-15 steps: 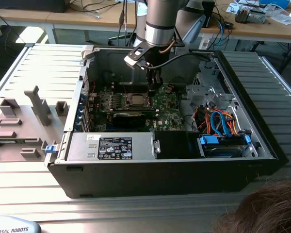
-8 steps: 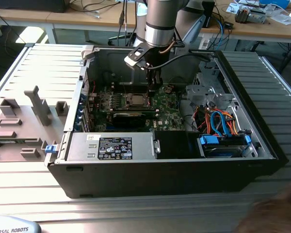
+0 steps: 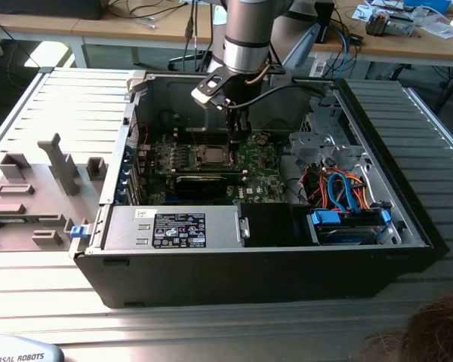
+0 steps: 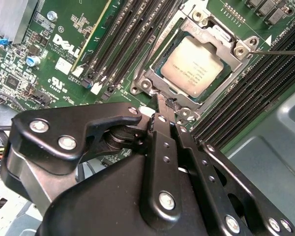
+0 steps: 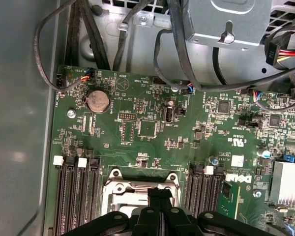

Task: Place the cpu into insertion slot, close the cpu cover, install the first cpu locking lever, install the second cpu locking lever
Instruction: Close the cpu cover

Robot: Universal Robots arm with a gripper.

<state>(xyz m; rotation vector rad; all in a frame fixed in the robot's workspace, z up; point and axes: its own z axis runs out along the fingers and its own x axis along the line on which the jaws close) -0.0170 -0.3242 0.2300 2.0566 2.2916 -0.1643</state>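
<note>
The cpu lies flat in the insertion slot, its silver-grey top showing through the window of the cpu cover, which lies down over it. A thin locking lever sticks out sideways past one corner of the socket. My gripper has its black fingers pressed together, shut, with the tips at the socket's rim beside the cpu. Whether something thin is pinched there I cannot tell. In the exterior view the gripper hangs inside the open computer case just to the right of the cpu. In the first wrist view the gripper meets the cover's edge.
Black memory slots flank the socket on both sides. A long black bar lies in front of it. The power supply fills the case front, a drive cage and cables the exterior view's right. Grey fixtures stand outside.
</note>
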